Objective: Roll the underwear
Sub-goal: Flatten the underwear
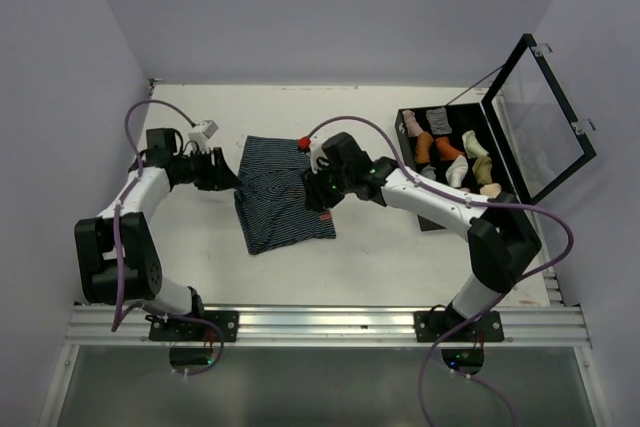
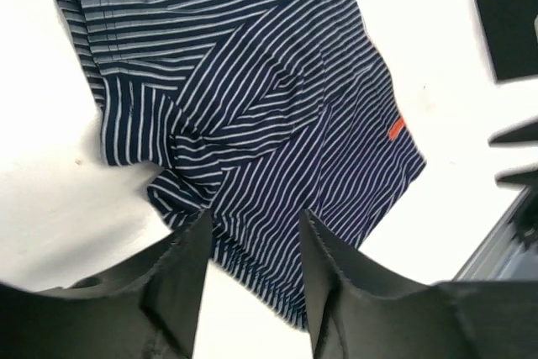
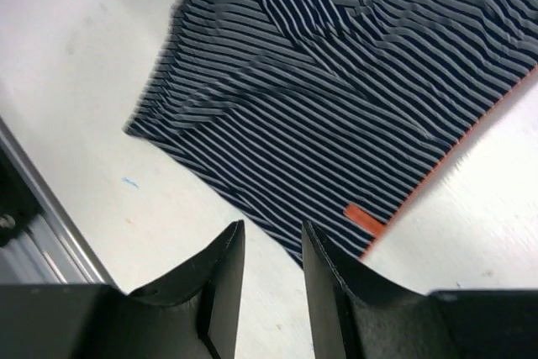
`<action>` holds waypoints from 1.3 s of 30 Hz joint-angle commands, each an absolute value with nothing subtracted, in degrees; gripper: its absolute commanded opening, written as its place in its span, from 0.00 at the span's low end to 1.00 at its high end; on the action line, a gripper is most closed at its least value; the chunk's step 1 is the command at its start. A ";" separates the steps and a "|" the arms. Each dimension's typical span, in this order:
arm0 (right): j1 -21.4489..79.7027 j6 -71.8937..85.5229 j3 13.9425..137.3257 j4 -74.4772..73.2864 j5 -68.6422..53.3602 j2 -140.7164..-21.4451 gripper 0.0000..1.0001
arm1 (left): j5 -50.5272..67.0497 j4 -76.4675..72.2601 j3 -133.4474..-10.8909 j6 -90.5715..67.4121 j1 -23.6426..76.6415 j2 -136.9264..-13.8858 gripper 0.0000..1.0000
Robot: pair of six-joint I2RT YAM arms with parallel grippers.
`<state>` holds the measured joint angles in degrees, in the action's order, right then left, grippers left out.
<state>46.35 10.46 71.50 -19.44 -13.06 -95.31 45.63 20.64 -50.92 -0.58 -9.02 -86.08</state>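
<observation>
**Item: left gripper [image 2: 252, 226].** Jaws parted, nothing pinched. The near hem of the underwear [image 2: 277, 124] shows in the gap, beside a bunched fold.
- Risk: closing here may catch only the top layer or the bunched fold, so the roll would start lumpy or the cloth would drag across the table [image 1: 350, 257].

**Item: right gripper [image 3: 271, 237].** Jaws narrowly apart and empty. They hover over the garment's right edge, near the orange tag [image 3: 363, 220].
- Risk: closing from this spot would likely take no cloth. If only one side gets gripped, the roll would probably skew.

**Item: underwear.** Navy striped with orange trim, lying flat and unrolled at mid-table, slightly toward the left edge, between the two grippers.

**Pose, left arm.** The base is at the near-left corner and the elbow is lifted by the left edge. The forearm reaches right, to the garment's left side.

**Pose, right arm.** The base is toward the near-right corner. The arm stretches leftward, with the wrist over the garment's right side.

**Nearby: sock case [image 1: 402, 132].** Lid open, at the far-right corner, well apart from the cloth.
</observation>
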 commanded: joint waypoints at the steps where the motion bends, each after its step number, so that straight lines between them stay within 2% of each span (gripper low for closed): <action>1: 44.83 3.69 69.08 -26.80 -16.61 -96.15 0.37 | 46.85 41.08 -56.51 22.12 -9.05 -83.32 0.46; 2: 44.56 3.60 68.82 -28.72 -15.57 -96.07 0.37 | 46.24 43.66 -57.04 26.76 -8.62 -83.32 0.43; 5: 43.42 4.65 66.37 -29.79 -14.59 -95.28 0.43 | 44.48 51.05 -56.69 32.41 -5.90 -82.71 0.46; 12: 41.05 9.75 65.21 -30.85 -17.13 -100.18 0.45 | 39.73 55.19 -58.18 34.37 4.30 -87.54 0.49; 18: 40.52 12.83 66.97 -31.12 -17.40 -104.58 0.44 | 32.88 53.53 -58.10 32.61 10.19 -92.36 0.48; 20: 40.43 13.18 67.76 -30.94 -17.14 -105.90 0.44 | 32.08 51.07 -57.83 30.60 10.37 -93.51 0.46; 25: 38.24 13.36 70.48 -32.16 -16.51 -111.25 0.43 | 33.31 42.91 -58.53 24.98 9.32 -95.52 0.47; 32: 34.37 13.97 76.98 -32.43 -17.58 -118.46 0.37 | 32.61 34.20 -69.49 18.64 8.35 -111.08 0.46; 37: 31.38 13.71 85.07 -31.20 -16.96 -122.25 0.22 | 32.52 33.40 -80.67 16.70 6.07 -119.43 0.46; 39: 30.15 12.92 87.18 -31.38 -17.22 -123.05 0.22 | 31.64 34.62 -84.80 17.40 5.63 -119.71 0.48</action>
<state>32.14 14.76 84.60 -32.25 -21.98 -120.07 36.38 39.77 -80.36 17.28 7.33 -116.92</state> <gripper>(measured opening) 0.226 0.464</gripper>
